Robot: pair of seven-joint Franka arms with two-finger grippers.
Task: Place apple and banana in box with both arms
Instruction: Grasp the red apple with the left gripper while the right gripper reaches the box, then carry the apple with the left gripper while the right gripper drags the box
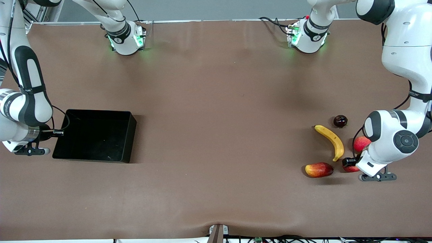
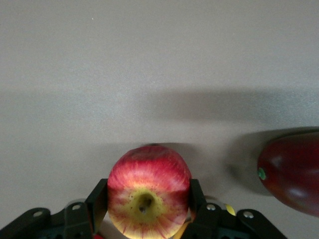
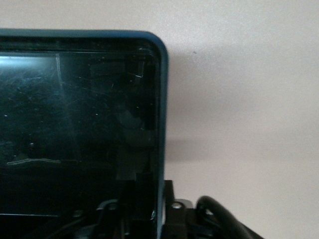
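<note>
The apple (image 2: 148, 191), red with a yellow stem dimple, sits between the fingers of my left gripper (image 2: 148, 199), which is shut on it low at the table. In the front view only a red sliver of the apple (image 1: 351, 168) shows under the left gripper (image 1: 349, 164). The banana (image 1: 331, 141) lies on the table beside it, toward the box's end. The black box (image 1: 91, 138) stands at the right arm's end. My right gripper (image 1: 59, 132) is closing on the box's wall (image 3: 162, 124), one finger inside and one outside.
A red-and-yellow mango-like fruit (image 1: 319, 169) lies beside the apple, also in the left wrist view (image 2: 291, 172). A pinkish-red ball fruit (image 1: 361, 143) lies partly under the left arm. A dark round fruit (image 1: 340, 120) lies farther from the front camera than the banana.
</note>
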